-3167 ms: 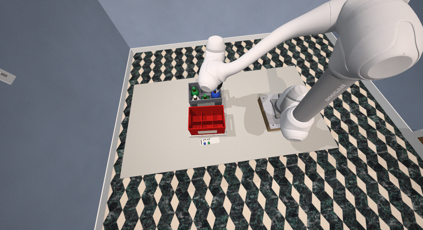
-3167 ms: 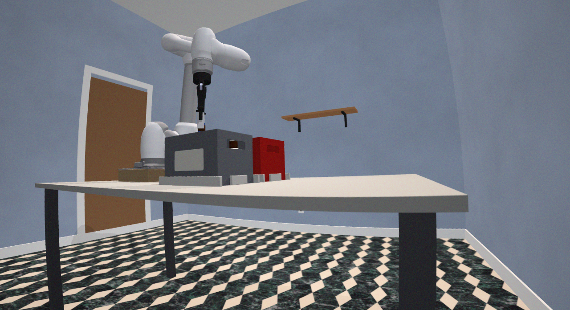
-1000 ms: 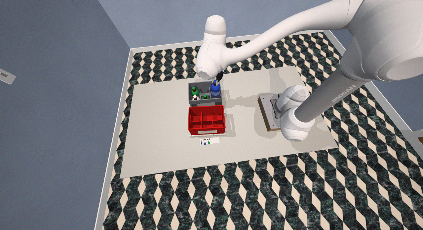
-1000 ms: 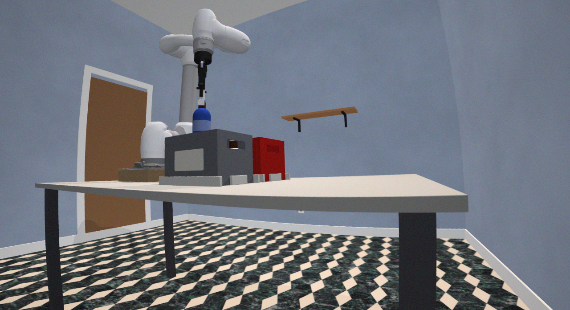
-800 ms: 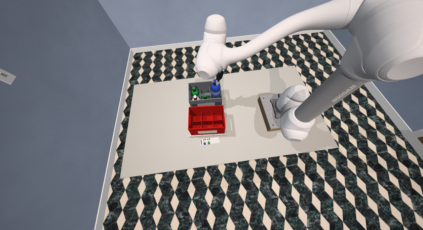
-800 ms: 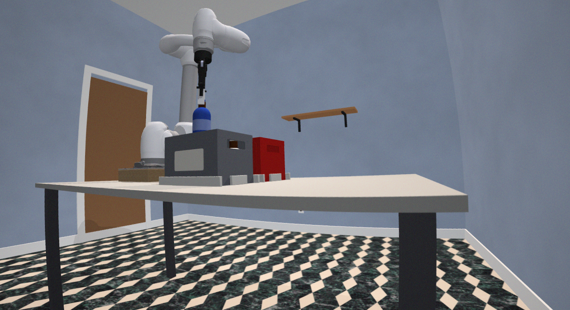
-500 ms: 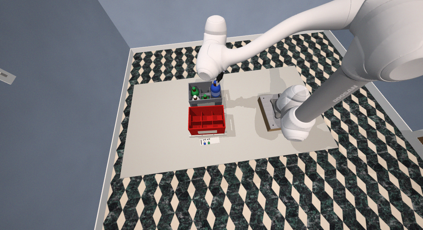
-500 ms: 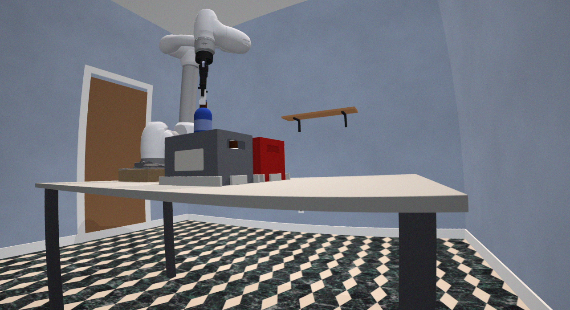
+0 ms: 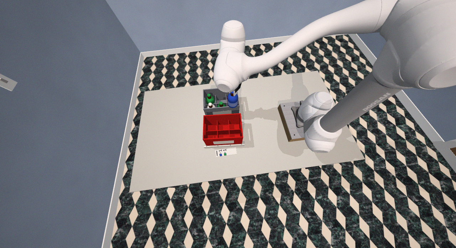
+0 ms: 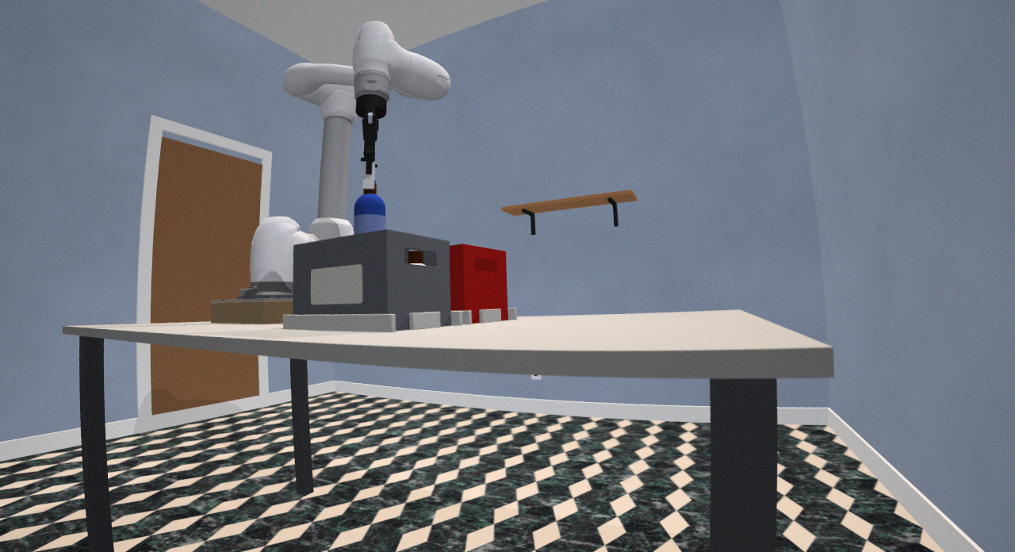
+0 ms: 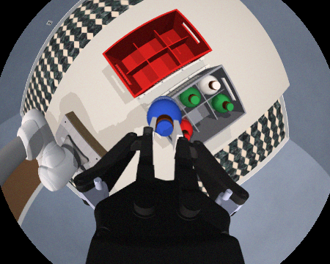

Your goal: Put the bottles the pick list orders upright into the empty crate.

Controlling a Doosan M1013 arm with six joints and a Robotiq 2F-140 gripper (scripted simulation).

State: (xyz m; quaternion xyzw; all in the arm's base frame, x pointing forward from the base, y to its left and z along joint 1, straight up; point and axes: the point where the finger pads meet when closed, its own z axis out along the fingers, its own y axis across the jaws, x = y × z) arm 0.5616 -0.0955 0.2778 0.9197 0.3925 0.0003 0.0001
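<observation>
My gripper (image 9: 235, 91) (image 10: 369, 184) (image 11: 164, 125) is shut on the neck of a blue bottle (image 9: 232, 100) (image 10: 369, 206) (image 11: 164, 106). The bottle hangs upright, partly raised above the grey crate (image 9: 207, 112) (image 10: 419, 293) (image 11: 220, 121). In that crate stand a green bottle (image 9: 209, 98) (image 11: 220, 103), another green bottle (image 9: 221, 104) (image 11: 189, 97), a white bottle (image 9: 210, 106) (image 11: 207, 84) and a red bottle (image 11: 187, 128), partly hidden in the wrist view. The red crate (image 9: 208, 141) (image 10: 479, 286) (image 11: 119, 56) is empty. The pick list (image 9: 231, 151) shows blue 1, green 1.
The crates stand side by side on the table (image 9: 172, 125) (image 10: 638, 328), with low pale strips (image 10: 338, 322) along their bases. The arm's base stands on a wooden block (image 9: 286, 125) (image 10: 234, 311) to the right in the top view. A wall shelf (image 10: 571, 202) is behind.
</observation>
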